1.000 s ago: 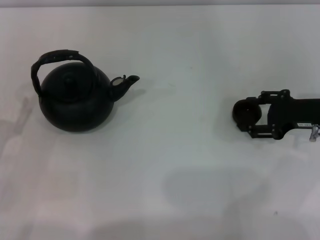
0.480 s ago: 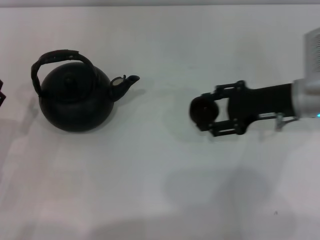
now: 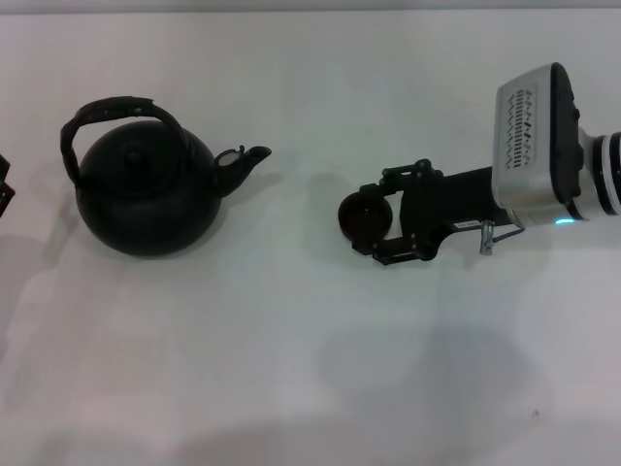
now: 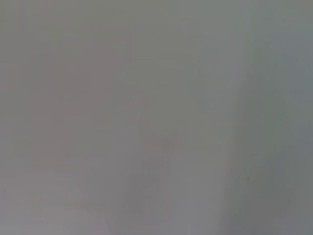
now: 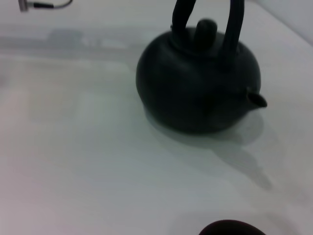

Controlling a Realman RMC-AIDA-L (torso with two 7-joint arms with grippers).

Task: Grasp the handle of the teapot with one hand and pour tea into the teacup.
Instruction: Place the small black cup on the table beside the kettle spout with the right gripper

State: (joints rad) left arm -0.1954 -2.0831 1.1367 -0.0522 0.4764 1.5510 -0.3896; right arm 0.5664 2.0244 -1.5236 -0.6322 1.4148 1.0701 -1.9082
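Right gripper [image 3: 361, 219] reaches in from the right side of the head view, its black fingers closed around the teacup [image 3: 363, 216], one finger on the far side of the cup and one on the near side. Beneath it spreads the white bench [image 3: 310, 369], which fills the view and carries faint shadows under the arm. On the left half of the bench stands the teapot [image 3: 146, 199], a round matte black pot sitting upright, with its knobbed lid on top and its short pointed spout [image 3: 243, 160] aimed toward the right, toward the held cup; an open stretch of bench lies between the spout tip and the cup. Over the lid arches the handle [image 3: 114, 109], a thin dark hoop with a thicker wrapped top section, standing up and leaning a little toward the pot's left. From the right wrist view the teapot [image 5: 198, 90] sits farther off on the bench, its handle [image 5: 234, 22] rising out of view, and the dark rim of the teacup [image 5: 230, 228] shows at the near edge. Left gripper [image 3: 5, 194] shows only as a dark sliver at the left edge of the head view, well apart from the teapot; whether it is wide or narrow I cannot tell.
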